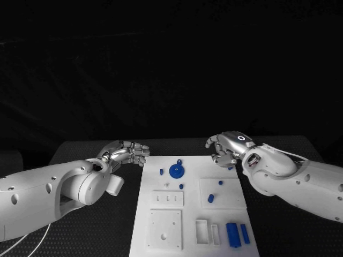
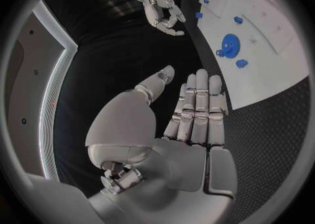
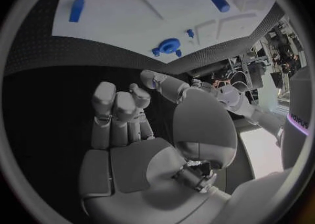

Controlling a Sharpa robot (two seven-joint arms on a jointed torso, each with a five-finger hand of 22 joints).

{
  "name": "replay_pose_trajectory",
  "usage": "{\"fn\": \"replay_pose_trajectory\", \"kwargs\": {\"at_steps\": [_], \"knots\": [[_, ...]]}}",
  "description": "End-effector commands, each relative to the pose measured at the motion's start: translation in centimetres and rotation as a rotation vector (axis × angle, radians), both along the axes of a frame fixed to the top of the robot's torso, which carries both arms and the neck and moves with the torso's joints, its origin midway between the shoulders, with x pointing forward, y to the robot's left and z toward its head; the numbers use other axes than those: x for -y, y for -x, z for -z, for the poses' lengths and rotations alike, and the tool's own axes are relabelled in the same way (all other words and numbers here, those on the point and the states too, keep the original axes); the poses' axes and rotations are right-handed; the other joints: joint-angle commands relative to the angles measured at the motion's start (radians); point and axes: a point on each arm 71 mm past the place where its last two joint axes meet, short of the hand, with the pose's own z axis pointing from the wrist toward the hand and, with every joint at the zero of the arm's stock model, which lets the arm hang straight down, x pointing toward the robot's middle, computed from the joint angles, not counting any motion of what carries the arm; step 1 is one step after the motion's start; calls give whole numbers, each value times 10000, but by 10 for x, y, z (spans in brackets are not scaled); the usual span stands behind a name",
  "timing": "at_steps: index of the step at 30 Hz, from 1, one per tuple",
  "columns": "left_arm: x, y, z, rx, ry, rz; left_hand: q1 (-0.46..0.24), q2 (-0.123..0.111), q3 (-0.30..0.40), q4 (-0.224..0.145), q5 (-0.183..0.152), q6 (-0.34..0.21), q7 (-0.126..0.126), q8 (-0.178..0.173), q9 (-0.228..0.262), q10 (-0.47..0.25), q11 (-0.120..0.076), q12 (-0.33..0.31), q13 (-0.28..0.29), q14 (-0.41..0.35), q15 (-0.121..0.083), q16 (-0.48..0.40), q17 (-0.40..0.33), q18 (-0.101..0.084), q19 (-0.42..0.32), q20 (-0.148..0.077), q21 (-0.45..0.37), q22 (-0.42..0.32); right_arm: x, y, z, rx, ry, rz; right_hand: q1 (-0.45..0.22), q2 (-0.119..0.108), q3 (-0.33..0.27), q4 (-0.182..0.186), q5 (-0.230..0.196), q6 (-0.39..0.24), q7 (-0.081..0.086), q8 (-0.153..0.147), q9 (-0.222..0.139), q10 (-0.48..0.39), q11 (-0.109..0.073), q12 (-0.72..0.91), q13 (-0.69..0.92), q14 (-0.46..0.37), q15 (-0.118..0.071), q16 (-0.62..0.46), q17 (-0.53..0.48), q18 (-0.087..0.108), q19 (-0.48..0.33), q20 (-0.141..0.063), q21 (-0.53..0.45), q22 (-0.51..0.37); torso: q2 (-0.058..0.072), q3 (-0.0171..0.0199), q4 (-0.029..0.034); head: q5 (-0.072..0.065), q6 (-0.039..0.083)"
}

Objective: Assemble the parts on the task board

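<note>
Hovering at the far end of the task board [image 1: 162, 214], both of your hands are holding nothing, so by my reading you are at the approach stage, with no part picked up yet. Your left hand [image 1: 127, 152] is sitting just beside the board's far left corner; the left wrist view is showing its fingers [image 2: 200, 103] straight and together, thumb apart, palm bare. Your right hand [image 1: 227, 149] is hanging over the far right corner with its fingers [image 3: 118, 109] curling inward on nothing.

The blue parts are lying along the board: a round disc part [image 1: 177, 171] near the far end between your hands, a small peg [image 1: 211, 198] in the right middle, and two long cylinders [image 1: 233, 234] side by side at the near right edge.

The next move is probably calling for one hand to come down on a chosen part; the small blue part by your right hand is lying nearest. You are needing the right hand's fingers uncurled first, then a pinch on the part's edge.
</note>
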Motion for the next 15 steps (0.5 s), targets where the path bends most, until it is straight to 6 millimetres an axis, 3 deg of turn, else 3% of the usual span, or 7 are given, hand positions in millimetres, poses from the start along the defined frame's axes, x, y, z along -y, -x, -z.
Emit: {"fn": "replay_pose_trajectory", "kwargs": {"at_steps": [1, 2, 3, 7, 9, 10, 15], "knots": [[2, -1, -2, 283, -52, 230, -85, -48, 48, 1, 30, -11, 51, -40, 13, -6, 71, -39, 14, -43, 38, -55, 13, 181, -104, 1, 44, 198, 20, -5, 1, -857, -855, -201, 55, -186, -446, 134, -965, 69, 90, 34, 5, -73, 100, -35, 22, -19, 96, -54, -1, 151, -16, -47, -24, 76, -31, 31, -67, -33, 31], [2, -1, -3, 394, -131, 286, -82, -46, 51, -3, 27, 16, 43, -27, 24, 22, 83, -31, 23, -45, 40, -60, 19, 180, -110, 2, 47, 197, 31, -8, 3, -1208, -1067, -196, 58, -188, -765, 82, -1569, 118, 134, 53, 10, -120, 193, -30, 35, -37, 150, -67, 4, 151, -67, -45, -34, 92, -42, 43, -87, -50, 40], [2, -1, -3, 408, -119, 318, -82, -47, 51, -5, 24, 32, 37, -18, 30, 45, 87, -22, 30, -46, 41, -64, 23, 179, -116, 4, 47, 197, 40, -10, 4, -1437, -1334, -149, 43, -209, -917, 68, -1729, 122, 178, 49, 6, -145, 181, -29, 40, -47, 170, -74, 7, 151, -97, -40, -43, 97, -47, 53, -112, -54, 46], [2, -2, -3, 413, -98, 365, -91, -56, 46, -9, 9, 69, 20, 0, 47, 120, 79, 4, 54, -55, 46, -78, 34, 176, -129, 8, 53, 197, 66, -17, 8, -1801, -1586, 92, -23, -166, -1697, -13, -1831, 114, 200, 26, -5, -351, 211, -47, 66, -144, 197, -145, 7, 151, -316, -4, -123, 124, -66, 89, -171, -97, 57], [2, -2, -3, 414, -95, 372, -94, -59, 44, -10, 7, 74, 17, 3, 50, 130, 77, 6, 57, -56, 47, -81, 36, 176, -132, 9, 53, 197, 75, -19, 10, -1937, -1530, 143, -67, -158, -2106, -98, -1814, 72, 195, -2, -14, -445, 206, -38, 87, -200, 184, -169, 19, 151, -416, -3, -150, 141, -76, 117, -192, -193, 77], [2, -2, -3, 418, -95, 372, -94, -59, 44, -10, 6, 75, 17, 3, 50, 132, 77, 7, 58, -56, 48, -81, 36, 176, -133, 9, 53, 197, 79, -20, 10, -1979, -1520, 179, -74, -145, -2240, -122, -1819, 62, 196, -9, -15, -474, 193, -35, 93, -218, 180, -175, 25, 151, -447, -1, -158, 147, -71, 114, -181, -235, 77], [2, -2, -3, 427, -80, 405, -96, -64, 42, -11, 3, 76, 16, 3, 52, 132, 79, 4, 59, -58, 48, -84, 38, 175, -135, 10, 54, 197, 89, -26, 16, -2153, -1378, 338, -46, -128, -2826, -265, -1826, -45, 144, -58, -22, -663, 146, -37, 118, -347, 129, -227, 48, 151, -653, 11, -230, 160, -79, 172, -229, -347, 100]]}}
